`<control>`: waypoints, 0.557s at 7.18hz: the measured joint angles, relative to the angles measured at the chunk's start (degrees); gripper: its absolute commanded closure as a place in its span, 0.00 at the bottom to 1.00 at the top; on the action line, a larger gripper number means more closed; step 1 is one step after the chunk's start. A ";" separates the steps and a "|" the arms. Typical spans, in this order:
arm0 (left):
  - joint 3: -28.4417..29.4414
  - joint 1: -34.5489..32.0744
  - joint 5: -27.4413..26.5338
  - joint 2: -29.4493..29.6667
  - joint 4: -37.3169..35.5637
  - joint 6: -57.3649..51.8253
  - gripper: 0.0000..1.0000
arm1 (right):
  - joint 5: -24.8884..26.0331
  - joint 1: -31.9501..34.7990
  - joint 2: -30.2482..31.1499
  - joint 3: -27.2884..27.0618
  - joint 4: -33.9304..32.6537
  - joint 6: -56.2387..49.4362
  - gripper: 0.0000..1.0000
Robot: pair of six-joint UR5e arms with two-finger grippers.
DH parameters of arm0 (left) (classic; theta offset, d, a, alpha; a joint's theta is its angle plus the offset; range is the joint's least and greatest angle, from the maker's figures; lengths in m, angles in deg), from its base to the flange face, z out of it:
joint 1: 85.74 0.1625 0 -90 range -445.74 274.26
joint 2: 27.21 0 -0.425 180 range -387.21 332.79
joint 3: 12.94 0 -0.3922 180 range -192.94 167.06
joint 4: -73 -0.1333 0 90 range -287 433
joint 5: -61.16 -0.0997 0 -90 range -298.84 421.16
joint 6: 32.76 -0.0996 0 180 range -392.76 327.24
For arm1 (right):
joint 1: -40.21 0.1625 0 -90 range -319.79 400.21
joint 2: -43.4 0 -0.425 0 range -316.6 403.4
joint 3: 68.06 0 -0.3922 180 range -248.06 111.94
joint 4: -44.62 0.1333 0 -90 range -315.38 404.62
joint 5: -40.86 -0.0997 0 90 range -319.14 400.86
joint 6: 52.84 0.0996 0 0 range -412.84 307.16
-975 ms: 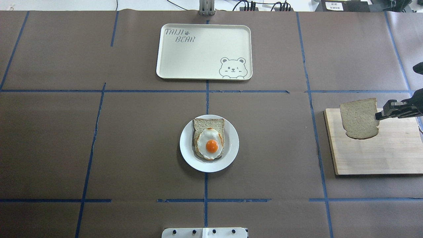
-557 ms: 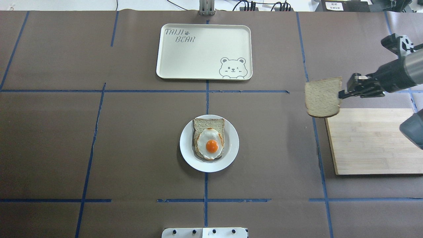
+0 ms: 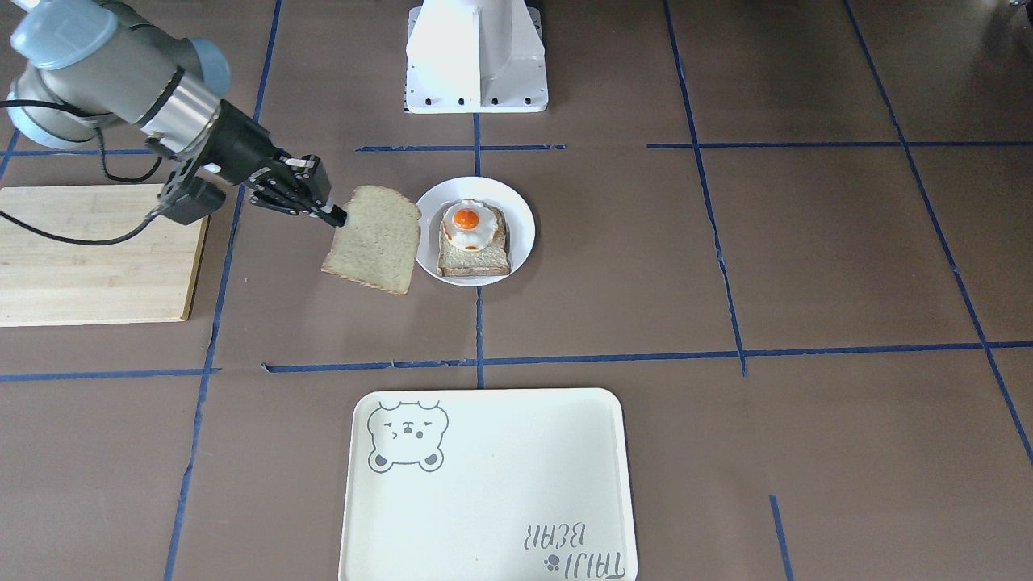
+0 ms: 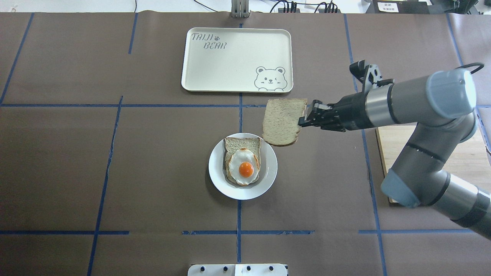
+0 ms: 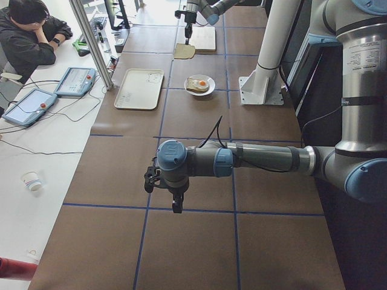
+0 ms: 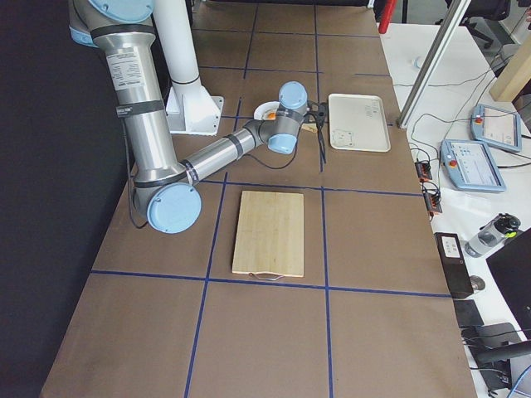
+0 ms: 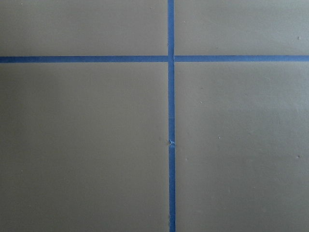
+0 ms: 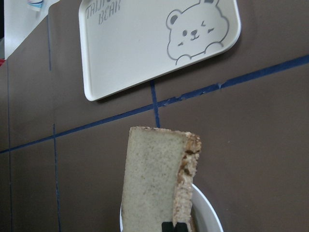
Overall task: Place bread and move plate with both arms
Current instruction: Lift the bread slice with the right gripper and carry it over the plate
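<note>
My right gripper (image 4: 301, 122) is shut on the crust edge of the plain bread (image 4: 283, 122) and holds it in the air, tilted. The slice hangs just past the far right rim of the white plate (image 4: 268, 176). On the plate lies another slice topped with a fried egg (image 4: 243, 164). The front view shows the same gripper (image 3: 337, 216), bread (image 3: 375, 240) and plate (image 3: 521, 219). The right wrist view shows the bread (image 8: 154, 183) at a slant above the plate rim (image 8: 211, 215). My left gripper (image 5: 175, 204) hangs over bare table far to the left; I cannot tell whether it is open.
A cream tray with a bear drawing (image 4: 237, 59) lies at the far middle of the table. A wooden cutting board (image 4: 395, 140) lies at the right under my right arm. The white robot base (image 3: 476, 52) stands at the near edge. Blue tape lines cross the brown table cover.
My right arm has carried the bread leftward from above the cutting board to beside the plate's far right rim. The plate and the egg slice have not moved.
</note>
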 measured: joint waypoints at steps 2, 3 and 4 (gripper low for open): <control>0.06 0.00 -0.06 -0.18 0.04 -0.06 0.00 | 11.44 -9.49 -2.39 0.92 2.11 0.22 1.00; 0.07 0.00 -0.07 -0.27 0.01 -0.06 0.00 | 15.23 -12.50 -4.28 2.20 2.15 -0.60 1.00; 0.04 0.00 -0.07 -0.41 0.01 -0.07 0.00 | 17.44 -14.12 -5.71 3.44 2.09 -2.04 1.00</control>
